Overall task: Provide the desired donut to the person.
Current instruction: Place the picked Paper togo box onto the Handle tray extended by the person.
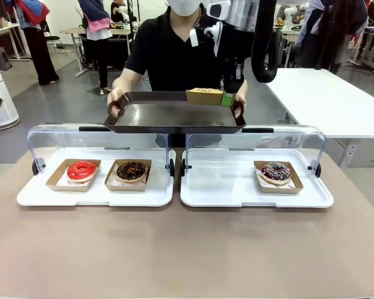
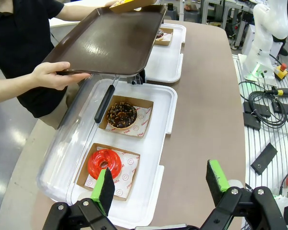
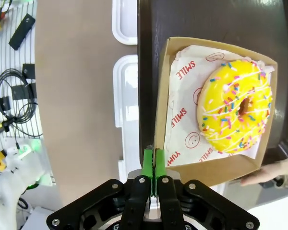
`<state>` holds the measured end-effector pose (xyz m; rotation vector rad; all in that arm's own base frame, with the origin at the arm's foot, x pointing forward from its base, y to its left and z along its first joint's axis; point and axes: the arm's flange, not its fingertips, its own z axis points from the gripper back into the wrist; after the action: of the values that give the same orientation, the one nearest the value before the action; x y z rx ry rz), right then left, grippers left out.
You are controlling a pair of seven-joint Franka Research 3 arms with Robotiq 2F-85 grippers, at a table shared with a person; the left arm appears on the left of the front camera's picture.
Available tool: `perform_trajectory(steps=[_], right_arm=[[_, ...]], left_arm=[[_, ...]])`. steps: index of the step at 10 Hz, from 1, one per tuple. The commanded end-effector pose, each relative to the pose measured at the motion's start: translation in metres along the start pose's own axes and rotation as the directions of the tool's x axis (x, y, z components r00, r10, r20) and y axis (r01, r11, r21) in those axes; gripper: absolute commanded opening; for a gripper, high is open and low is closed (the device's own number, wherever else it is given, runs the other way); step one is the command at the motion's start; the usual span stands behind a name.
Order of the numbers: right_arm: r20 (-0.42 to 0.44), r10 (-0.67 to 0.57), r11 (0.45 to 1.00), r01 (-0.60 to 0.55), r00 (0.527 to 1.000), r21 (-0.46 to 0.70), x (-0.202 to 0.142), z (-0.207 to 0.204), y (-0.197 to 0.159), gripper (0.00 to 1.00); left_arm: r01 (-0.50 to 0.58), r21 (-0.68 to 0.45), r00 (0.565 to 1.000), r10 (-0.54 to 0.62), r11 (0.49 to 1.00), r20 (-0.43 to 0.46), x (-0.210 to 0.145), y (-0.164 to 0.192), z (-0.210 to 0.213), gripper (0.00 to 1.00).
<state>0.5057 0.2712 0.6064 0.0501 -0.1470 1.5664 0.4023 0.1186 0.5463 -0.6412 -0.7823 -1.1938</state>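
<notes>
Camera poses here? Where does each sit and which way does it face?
Front view: fixed between the arms, facing across the table at the person holding a brown tray; the right gripper shows.
Left wrist view: on the left arm, looking down past the open left gripper at the red donut and chocolate donut.
Right wrist view: looks down along its shut fingers pinching the yellow donut's box.
Shared: front and left wrist both show the tray and those donuts.

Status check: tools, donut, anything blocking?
Right tool shut on box rim, yellow donut inside. Left tool open, empty. Box over the brown tray. Person's hand close to box corner.
</notes>
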Motion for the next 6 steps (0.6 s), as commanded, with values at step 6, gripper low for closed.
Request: perform_trajectory(steps=[6], right_arm=[[0.047,0.07,0.994,-0.073,0.996,0.079,-0.015,-0.029,-0.014,0.02]], left_arm=[[0.002,-0.002,1.0,-0.002,1.0,0.017,0.001,-0.001,0.0,1.0]])
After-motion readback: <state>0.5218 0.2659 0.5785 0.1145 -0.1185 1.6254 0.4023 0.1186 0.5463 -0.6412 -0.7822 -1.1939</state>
